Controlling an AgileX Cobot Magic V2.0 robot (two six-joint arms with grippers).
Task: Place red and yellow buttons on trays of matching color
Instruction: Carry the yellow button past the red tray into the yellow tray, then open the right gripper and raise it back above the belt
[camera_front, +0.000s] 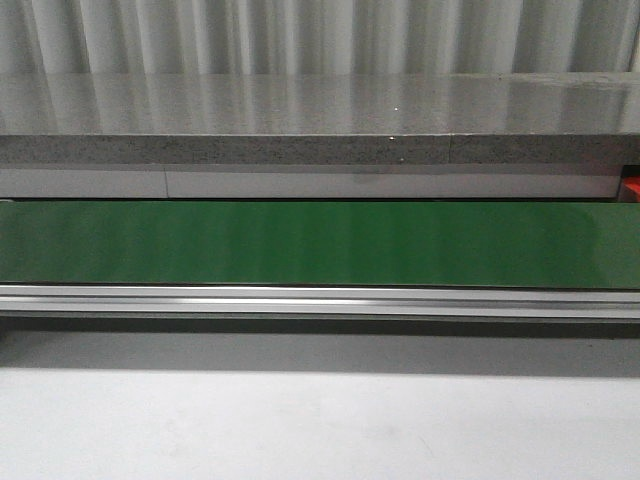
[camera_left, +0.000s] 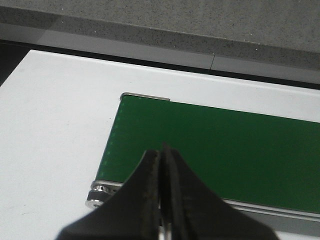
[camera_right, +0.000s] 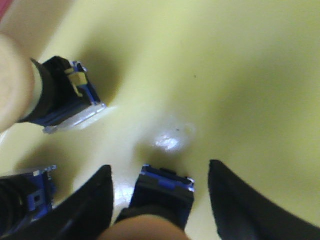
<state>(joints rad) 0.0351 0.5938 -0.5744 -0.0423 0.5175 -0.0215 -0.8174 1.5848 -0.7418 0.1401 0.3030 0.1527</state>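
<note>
In the right wrist view a yellow tray (camera_right: 225, 75) fills the picture. Three buttons lie on it, each with a black and blue body, two of them showing a pale peach cap. One button (camera_right: 162, 192) lies between the fingers of my right gripper (camera_right: 161, 167), which is open, with a gap on both sides of the button. Another button (camera_right: 60, 97) and a third button (camera_right: 22, 205) lie off to one side. My left gripper (camera_left: 161, 150) is shut on nothing above the end of the green conveyor belt (camera_left: 225, 150). Neither gripper shows in the front view.
The green belt (camera_front: 320, 245) runs across the front view with a metal rail (camera_front: 320, 298) along its near side and a grey stone ledge (camera_front: 300, 120) behind. A red sliver (camera_front: 632, 186) shows at the far right edge. White table (camera_left: 55, 130) surrounds the belt's end roller (camera_left: 97, 194).
</note>
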